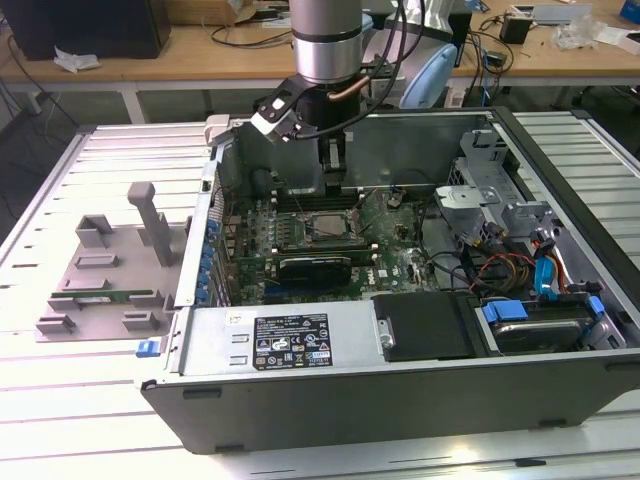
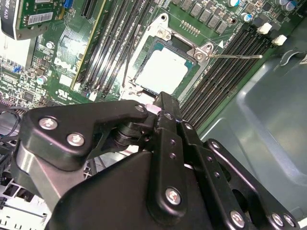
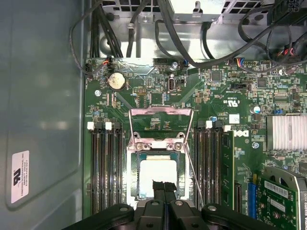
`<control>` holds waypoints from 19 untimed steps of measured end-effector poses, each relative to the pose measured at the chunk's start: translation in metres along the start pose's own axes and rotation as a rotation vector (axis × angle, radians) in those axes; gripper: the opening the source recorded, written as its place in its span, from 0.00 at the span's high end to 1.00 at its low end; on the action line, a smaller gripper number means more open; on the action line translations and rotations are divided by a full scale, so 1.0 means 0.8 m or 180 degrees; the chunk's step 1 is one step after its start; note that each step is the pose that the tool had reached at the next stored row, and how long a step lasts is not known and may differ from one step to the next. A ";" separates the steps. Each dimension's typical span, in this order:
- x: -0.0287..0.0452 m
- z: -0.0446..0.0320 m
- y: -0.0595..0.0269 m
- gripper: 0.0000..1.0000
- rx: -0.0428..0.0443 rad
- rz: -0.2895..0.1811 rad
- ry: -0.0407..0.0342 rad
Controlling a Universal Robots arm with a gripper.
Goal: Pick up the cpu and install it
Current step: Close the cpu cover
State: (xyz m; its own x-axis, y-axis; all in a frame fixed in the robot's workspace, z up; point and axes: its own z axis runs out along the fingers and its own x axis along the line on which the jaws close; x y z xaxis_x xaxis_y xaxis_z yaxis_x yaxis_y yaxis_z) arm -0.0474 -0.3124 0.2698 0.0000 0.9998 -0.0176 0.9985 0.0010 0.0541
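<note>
Your claw [image 3: 163, 184], clenched empty, hangs just above the chip [image 3: 156, 173] in the socket [image 3: 134, 178] (lid [image 3: 160, 111] open); a downward slip could crush pins.

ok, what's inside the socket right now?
The cpu lies in the socket, with the load plate open. The shut pincer covers one cpu edge; the contacts underneath are hidden.

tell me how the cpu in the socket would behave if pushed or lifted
The cpu looks thin, flat and rigid, so it likely would not flex or roll. Its shiny metal top probably gives a slippery hold. Lying inside the socket, it would likely resist a sideways push.
</note>
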 end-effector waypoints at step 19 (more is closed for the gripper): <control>-0.0005 -0.0244 0.018 0.89 0.0000 0.0000 0.0000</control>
State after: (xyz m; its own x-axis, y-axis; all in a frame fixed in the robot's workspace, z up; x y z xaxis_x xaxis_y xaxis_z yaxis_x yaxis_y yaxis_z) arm -0.0342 -0.3125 0.2901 0.0000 0.9998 -0.0175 0.9985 0.0010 0.0541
